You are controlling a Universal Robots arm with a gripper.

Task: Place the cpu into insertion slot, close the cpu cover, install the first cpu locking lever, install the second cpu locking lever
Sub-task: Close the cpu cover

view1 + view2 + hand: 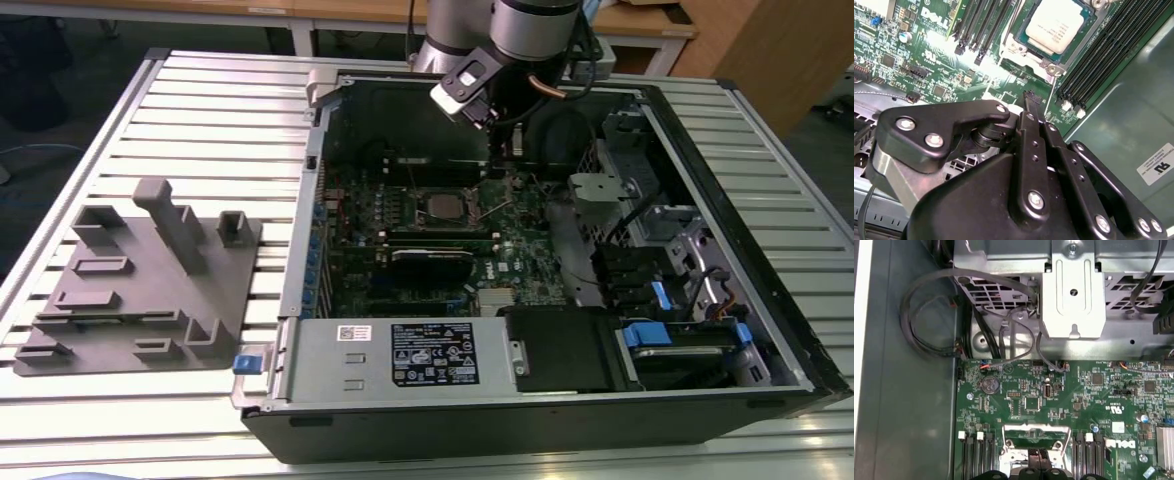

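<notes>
Over the motherboard (527, 265), inside the uncovered computer case (304, 230) that is lying from the middle of the surface (200, 110) toward its edge at the exterior view's right, the hand (497, 162) is being held just beside the insertion slot (418, 205). Its fingers (1029, 125) are being held together, and nothing is being gripped between them, as far as the second wrist view is showing.

The cpu (1061, 25) is sitting flat in the slot. Its silver top is showing through the cutout of the cpu cover (1040, 57), which appears to be lying down around it. A thin bright rod (1051, 95), judged to be one locking lever, is standing free near the fingertips and the corner of the cover. Whether it is being touched cannot be told.

The step in hand is therefore being judged as the first lever. To do it well, the rod is best being pushed low and slowly with the side of the joined fingers, so that it is being guided under its hook and not bent. The memory slots (1104, 55) just beside are best being avoided.
</notes>
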